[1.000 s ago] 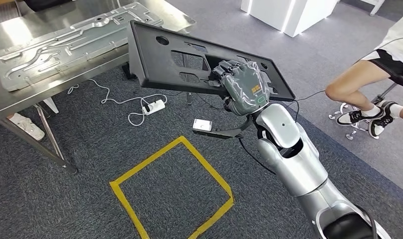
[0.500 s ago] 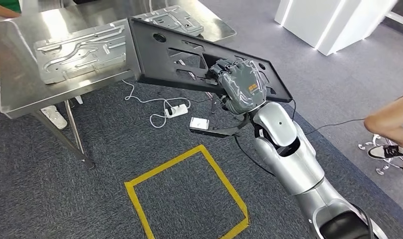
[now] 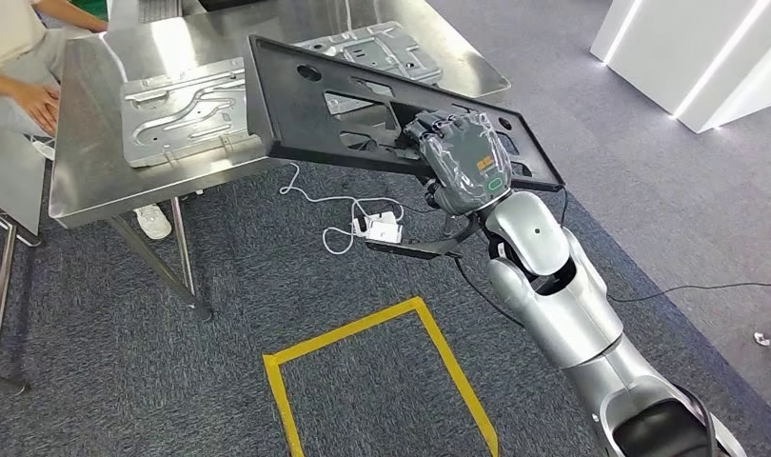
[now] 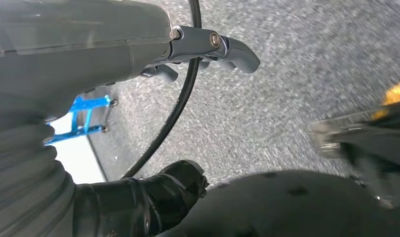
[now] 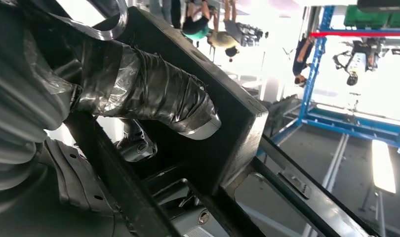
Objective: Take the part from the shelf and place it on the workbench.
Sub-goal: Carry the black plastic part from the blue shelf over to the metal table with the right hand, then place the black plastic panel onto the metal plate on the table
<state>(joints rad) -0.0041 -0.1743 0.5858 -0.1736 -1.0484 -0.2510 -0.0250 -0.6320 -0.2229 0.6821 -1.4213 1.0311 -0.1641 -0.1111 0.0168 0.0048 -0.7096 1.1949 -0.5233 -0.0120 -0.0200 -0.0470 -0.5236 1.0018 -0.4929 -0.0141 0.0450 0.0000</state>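
The part is a long black plastic panel point(image 3: 306, 105) with several cut-outs. My right hand point(image 3: 463, 162) grips it a little right of its middle and holds it in the air, tilted. The panel's left end hangs over the front edge of the steel workbench point(image 3: 96, 186). In the right wrist view my tape-wrapped thumb point(image 5: 153, 98) presses on the black panel point(image 5: 232, 123). My left hand point(image 4: 208, 44) hangs over grey carpet with its fingers stretched out and nothing in them.
One long stamped metal sheet lies on the workbench. A person point(image 3: 15, 48) leans on its far left corner. On the carpet lie a white power strip point(image 3: 377, 227) with cables and a yellow tape square point(image 3: 363, 328). White cabinet point(image 3: 705, 57) at back right.
The whole picture has shifted: the workbench now lies further right and nearer. The seated person at the right has slid out of the picture. My right hand still holds the panel.
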